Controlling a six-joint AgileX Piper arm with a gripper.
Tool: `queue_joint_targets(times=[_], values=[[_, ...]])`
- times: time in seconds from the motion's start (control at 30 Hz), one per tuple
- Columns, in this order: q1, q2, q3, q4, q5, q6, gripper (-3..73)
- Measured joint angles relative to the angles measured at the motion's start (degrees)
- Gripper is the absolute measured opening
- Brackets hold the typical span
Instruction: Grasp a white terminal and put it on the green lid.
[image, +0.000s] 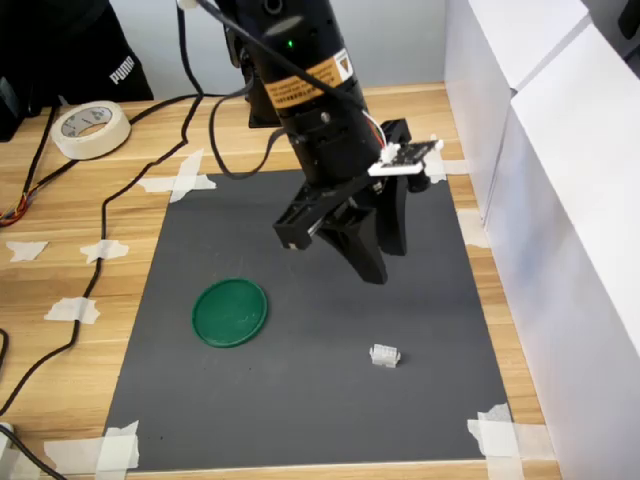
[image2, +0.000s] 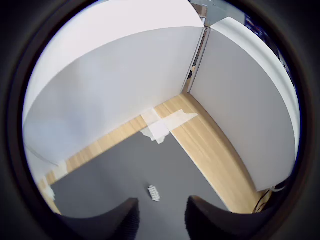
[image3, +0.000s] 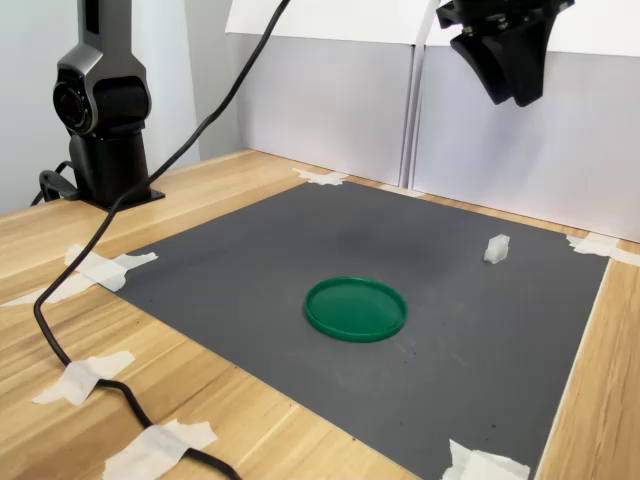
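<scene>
Nothing done yet — the spread, empty claw (image: 378, 262) hangs high; white terminal (image: 384, 355) lies at the green lid's (image: 230, 312) four o'clock in the first exterior view.

The white terminal (image: 384, 355) is a tiny whitish, slightly translucent boxy block, lying alone on the dark grey mat (image: 320, 400), touching nothing. In the first exterior view it sits at about 4 o'clock from the green lid (image: 230, 312), well apart from it. In the second exterior view the terminal (image3: 496, 248) stands at about 2 o'clock from the lid (image3: 356, 308). The wrist view shows the terminal (image2: 154, 193) as a small ribbed piece on the mat. The green lid is a flat, round, dark-green disc with a slightly raised rim, lying level on the mat, with nothing on it
</scene>
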Motion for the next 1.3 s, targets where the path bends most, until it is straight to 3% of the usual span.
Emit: queue_joint_targets(times=[0.13, 0.27, 1.13, 1.3], values=[[3.1, 2.6, -1.8, -5.5, 1.2, -2.4, 56.7], [5.2, 5.3, -2.3, -6.6, 2.5, -2.1, 61.5], [5.3, 18.0, -2.5, -9.5, -0.9, 3.0, 62.0], [5.3, 18.7, -2.5, -10.8, -1.5, 5.3, 56.7]])
